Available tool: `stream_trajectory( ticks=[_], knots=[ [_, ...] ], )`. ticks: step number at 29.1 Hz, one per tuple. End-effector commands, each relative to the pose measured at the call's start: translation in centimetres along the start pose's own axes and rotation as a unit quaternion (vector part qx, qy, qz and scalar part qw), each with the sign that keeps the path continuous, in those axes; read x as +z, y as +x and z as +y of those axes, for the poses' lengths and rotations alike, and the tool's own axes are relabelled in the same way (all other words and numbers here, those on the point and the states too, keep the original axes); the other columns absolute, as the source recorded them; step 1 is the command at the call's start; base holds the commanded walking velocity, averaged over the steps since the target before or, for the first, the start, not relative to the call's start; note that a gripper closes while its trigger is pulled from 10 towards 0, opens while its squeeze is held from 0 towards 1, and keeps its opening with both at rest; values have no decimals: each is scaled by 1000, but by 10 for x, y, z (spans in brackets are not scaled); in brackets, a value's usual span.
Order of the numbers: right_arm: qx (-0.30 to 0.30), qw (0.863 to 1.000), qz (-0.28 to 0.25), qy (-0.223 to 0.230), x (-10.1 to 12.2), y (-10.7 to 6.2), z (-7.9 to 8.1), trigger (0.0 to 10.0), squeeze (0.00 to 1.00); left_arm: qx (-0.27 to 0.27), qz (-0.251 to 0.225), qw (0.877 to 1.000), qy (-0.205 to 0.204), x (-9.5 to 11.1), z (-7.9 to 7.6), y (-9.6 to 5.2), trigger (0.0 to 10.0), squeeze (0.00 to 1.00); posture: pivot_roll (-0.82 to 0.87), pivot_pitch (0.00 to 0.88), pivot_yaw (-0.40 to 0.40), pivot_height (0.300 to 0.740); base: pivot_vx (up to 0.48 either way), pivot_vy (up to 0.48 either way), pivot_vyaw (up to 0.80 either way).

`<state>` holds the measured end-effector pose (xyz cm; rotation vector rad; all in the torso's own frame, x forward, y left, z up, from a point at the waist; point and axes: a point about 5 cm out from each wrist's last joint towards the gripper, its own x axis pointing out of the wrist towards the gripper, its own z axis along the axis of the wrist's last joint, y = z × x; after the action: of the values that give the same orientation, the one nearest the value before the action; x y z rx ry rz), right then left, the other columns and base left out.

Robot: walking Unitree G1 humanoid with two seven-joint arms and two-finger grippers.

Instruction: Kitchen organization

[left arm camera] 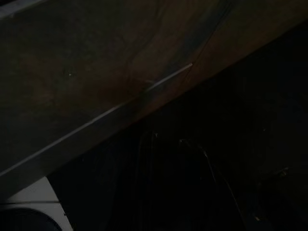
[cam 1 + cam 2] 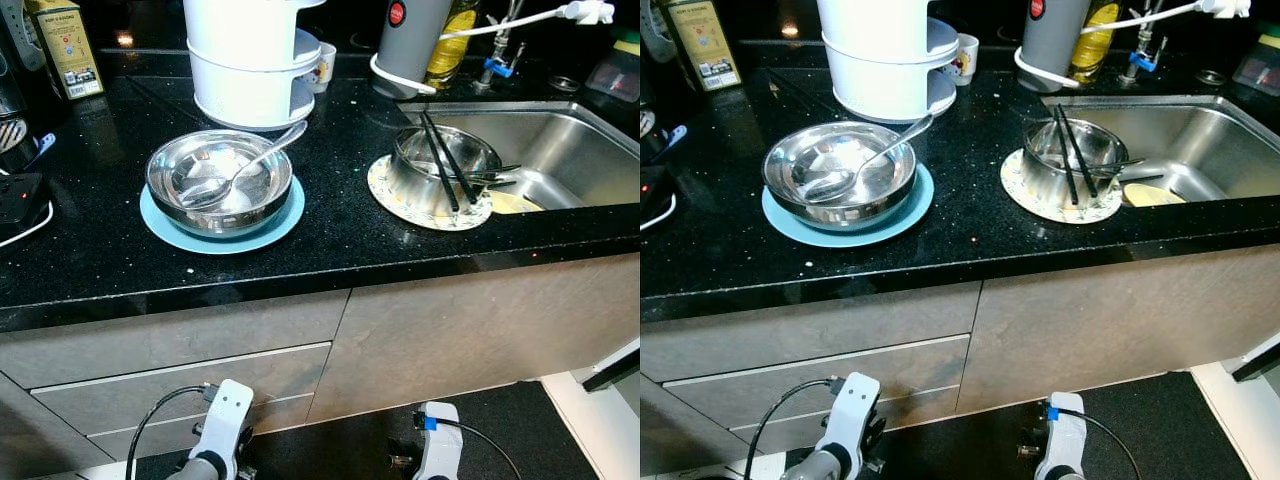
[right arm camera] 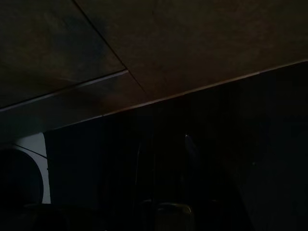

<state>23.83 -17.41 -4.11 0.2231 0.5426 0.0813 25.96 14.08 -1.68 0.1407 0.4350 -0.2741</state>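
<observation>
Steel bowl (image 2: pixel 220 182) with spoon (image 2: pixel 245 168) on blue plate (image 2: pixel 222 225), black table (image 2: pixel 330 235). Pot (image 2: pixel 440 165) holding chopsticks (image 2: pixel 440 160) beside sink (image 2: pixel 560 150). Both arms hanging low; pincer states cannot tell.

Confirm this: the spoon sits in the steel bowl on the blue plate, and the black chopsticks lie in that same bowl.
Not quite. The spoon does sit in the steel bowl on the blue plate, but the black chopsticks rest across the steel pot on the patterned plate beside the sink, as the left eye view shows.
</observation>
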Motion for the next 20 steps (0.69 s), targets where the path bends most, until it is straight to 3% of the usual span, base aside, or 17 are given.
stream_trajectory(
  ticks=[1, 20],
  knots=[
    [-14, 1000, 9, 15, -9, -5, -4, 10000, 0, 5, 25, 1000, -17, -12, 0, -4, 10000, 0, -70, 218, -74, 740, 0, 0, 0],
    [-19, 998, 12, 54, -13, -6, -6, 10000, 0, -17, 19, 1000, 0, -8, -6, -2, 10000, 0, -67, 225, -55, 740, 0, 0, 0]
  ],
)
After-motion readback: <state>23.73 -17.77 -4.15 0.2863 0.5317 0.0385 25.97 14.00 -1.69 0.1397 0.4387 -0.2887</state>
